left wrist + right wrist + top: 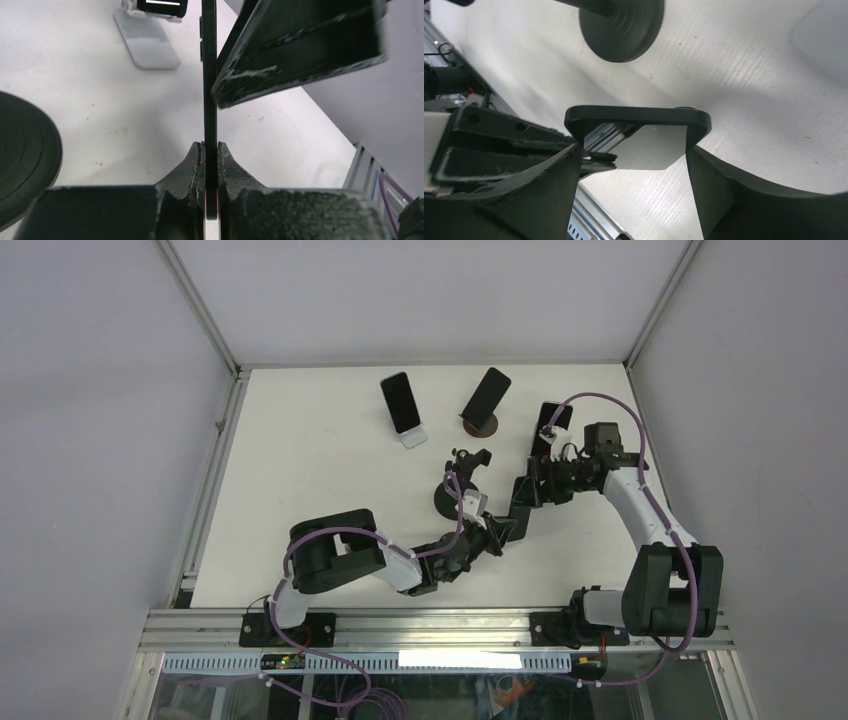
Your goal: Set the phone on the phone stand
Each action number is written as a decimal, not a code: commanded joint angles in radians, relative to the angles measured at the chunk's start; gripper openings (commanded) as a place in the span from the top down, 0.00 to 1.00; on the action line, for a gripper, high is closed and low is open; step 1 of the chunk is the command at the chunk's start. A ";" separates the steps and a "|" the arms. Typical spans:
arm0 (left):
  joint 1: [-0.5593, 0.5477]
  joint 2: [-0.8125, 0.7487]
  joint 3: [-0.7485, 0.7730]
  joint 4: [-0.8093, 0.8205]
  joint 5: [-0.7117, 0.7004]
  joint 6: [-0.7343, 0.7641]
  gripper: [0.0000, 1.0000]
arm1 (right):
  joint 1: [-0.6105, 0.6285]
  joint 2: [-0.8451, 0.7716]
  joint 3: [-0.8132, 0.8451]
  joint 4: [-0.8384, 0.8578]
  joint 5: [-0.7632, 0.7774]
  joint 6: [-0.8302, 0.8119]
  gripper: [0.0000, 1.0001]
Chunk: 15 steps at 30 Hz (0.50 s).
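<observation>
Slim black glossy-faced phone [209, 75] stands edge-on at centre frame in the left wrist view. Its lower end is clamped between the closed fingers of the left gripper [210, 152], clear of the white table [100, 110].

In the right wrist view the right gripper [633, 152] is spread wide, one finger at each long side of the phone. Contact with its edges cannot be confirmed.

Round black ridged stand base [621, 25] sits at top centre of that view, its post cut off. In the overhead view the phone is hard to separate from the black arms.

This looks like a robotics laboratory cell. A flat white table [300, 465] is closed in by plain pale wall panels [100, 440] on silver aluminium frame bars [202, 305]. Purple cables [600, 395] hang loose, and a slotted metal rail [430, 625] runs along the table's near edge.
</observation>
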 commanded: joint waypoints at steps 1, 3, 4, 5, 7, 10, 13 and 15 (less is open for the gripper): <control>0.000 -0.027 -0.065 0.180 0.125 0.023 1.00 | 0.022 -0.040 0.035 -0.001 -0.149 -0.014 0.17; 0.006 -0.029 -0.091 0.213 0.152 0.025 1.00 | 0.023 -0.038 0.043 -0.020 -0.146 -0.038 0.12; 0.010 -0.034 -0.105 0.222 0.163 0.026 1.00 | 0.022 -0.038 0.049 -0.033 -0.145 -0.054 0.10; 0.013 -0.040 -0.119 0.227 0.173 0.026 1.00 | 0.023 -0.035 0.055 -0.047 -0.147 -0.071 0.08; 0.017 -0.058 -0.157 0.237 0.190 0.036 1.00 | 0.023 -0.036 0.065 -0.076 -0.151 -0.110 0.07; 0.020 -0.093 -0.220 0.259 0.214 0.061 1.00 | 0.022 -0.045 0.081 -0.139 -0.165 -0.216 0.05; 0.028 -0.127 -0.297 0.308 0.249 0.081 1.00 | 0.021 -0.069 0.085 -0.184 -0.189 -0.333 0.05; 0.038 -0.162 -0.338 0.309 0.291 0.092 1.00 | 0.021 -0.103 0.069 -0.193 -0.218 -0.419 0.04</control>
